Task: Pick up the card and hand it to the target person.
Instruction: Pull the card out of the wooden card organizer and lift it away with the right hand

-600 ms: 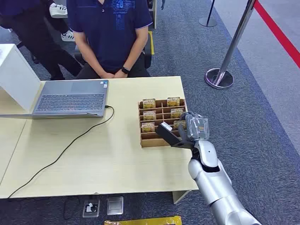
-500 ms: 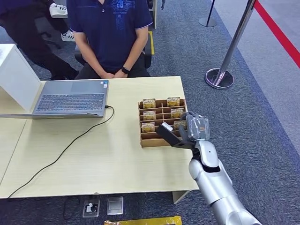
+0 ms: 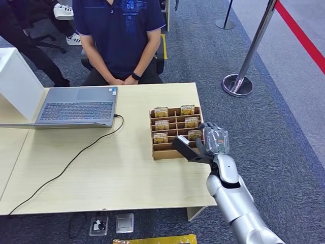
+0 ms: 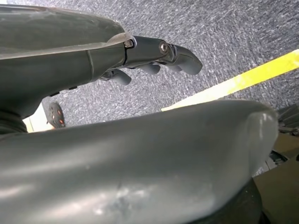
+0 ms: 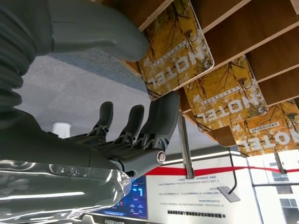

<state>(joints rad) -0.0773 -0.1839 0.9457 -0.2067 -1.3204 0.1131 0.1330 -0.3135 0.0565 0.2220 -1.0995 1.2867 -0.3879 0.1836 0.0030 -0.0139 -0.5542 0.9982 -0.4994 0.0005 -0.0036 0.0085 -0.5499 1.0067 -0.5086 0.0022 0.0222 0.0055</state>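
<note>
Yellow hotel cards are standing in a wooden slotted tray (image 3: 155, 152) on the table's right end. The right hand (image 3: 209, 142) is pinching the nearest card (image 5: 175, 49) between thumb and finger at the tray's near right corner. The left hand (image 4: 116, 60) is hanging over the carpet, fingers loosely apart, gripping nothing.

Left robot hand (image 4: 148, 56), dark fingers (image 4: 183, 58) apart and empty, over grey carpet (image 4: 229, 37) with yellow stripe (image 4: 246, 79).

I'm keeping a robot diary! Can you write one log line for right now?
phase: grasping | right hand: thumb and fingers around nearest hotel card in wooden rack | left hand: idle, above carpet
</note>
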